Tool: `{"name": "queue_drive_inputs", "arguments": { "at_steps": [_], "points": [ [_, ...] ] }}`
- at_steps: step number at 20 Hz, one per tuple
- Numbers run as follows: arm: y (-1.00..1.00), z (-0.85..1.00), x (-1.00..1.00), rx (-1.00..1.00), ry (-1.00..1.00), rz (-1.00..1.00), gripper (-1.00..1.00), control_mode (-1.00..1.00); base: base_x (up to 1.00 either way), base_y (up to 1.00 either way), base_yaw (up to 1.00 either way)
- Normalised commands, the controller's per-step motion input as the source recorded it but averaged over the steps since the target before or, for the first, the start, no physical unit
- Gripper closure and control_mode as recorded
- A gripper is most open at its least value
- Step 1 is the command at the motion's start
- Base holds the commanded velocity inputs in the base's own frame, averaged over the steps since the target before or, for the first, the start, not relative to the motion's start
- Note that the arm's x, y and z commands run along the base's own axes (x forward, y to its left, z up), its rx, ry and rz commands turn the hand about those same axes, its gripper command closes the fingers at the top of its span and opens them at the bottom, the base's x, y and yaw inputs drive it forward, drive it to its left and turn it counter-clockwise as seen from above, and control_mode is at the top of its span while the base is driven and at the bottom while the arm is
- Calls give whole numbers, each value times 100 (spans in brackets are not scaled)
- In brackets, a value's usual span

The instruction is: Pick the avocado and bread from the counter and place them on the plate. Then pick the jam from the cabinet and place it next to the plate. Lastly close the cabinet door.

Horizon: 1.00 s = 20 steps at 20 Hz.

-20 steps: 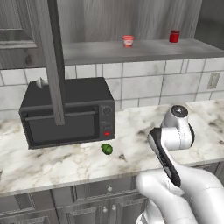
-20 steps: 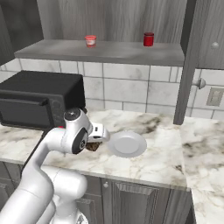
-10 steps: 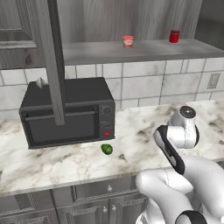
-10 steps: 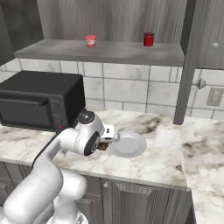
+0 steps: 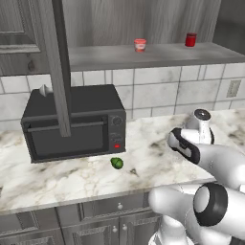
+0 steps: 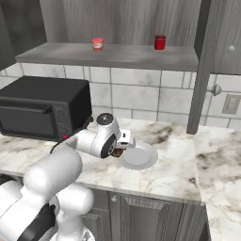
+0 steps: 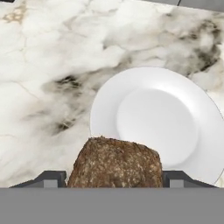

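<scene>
My gripper [image 7: 113,178] is shut on the bread [image 7: 116,162], a dark brown speckled lump held between both fingertips just above the counter [image 7: 39,65]. The white plate [image 7: 175,127] lies right ahead of it, bare. From the right base view the gripper [image 6: 120,147] carries the bread [image 6: 116,152] at the plate's [image 6: 141,157] left rim. The green avocado [image 5: 116,163] rests on the counter in front of the microwave. The red jam [image 5: 139,45] stands on the cabinet shelf [image 5: 158,55]. The cabinet door [image 5: 58,62] stands open.
A black microwave [image 5: 72,124] fills the counter's left part. A pink tub stands to the left of the jam on the shelf. A wall outlet [image 6: 232,104] sits on the tiled backsplash at the right.
The arm has swung right with the bread in its grip, bringing it from beside the microwave up to the plate's left edge. The avocado, jam and tub have not moved.
</scene>
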Motion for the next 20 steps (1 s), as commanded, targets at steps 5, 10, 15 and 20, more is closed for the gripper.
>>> {"name": "queue_drive_inputs", "arguments": {
  "at_steps": [5, 10, 15, 20],
  "points": [
    [-18, 0, 44, 0, 19, 0, 100, -100, 0, 0, 0],
    [-21, -9, 30, 0, 17, 0, 100, -100, 0, 0, 0],
    [-17, -20, 23, 1, 6, 0, 100, -100, 0, 0, 0],
    [-6, -24, 12, 0, 0, 0, 100, -100, 0, 0, 0]
  ]
}}
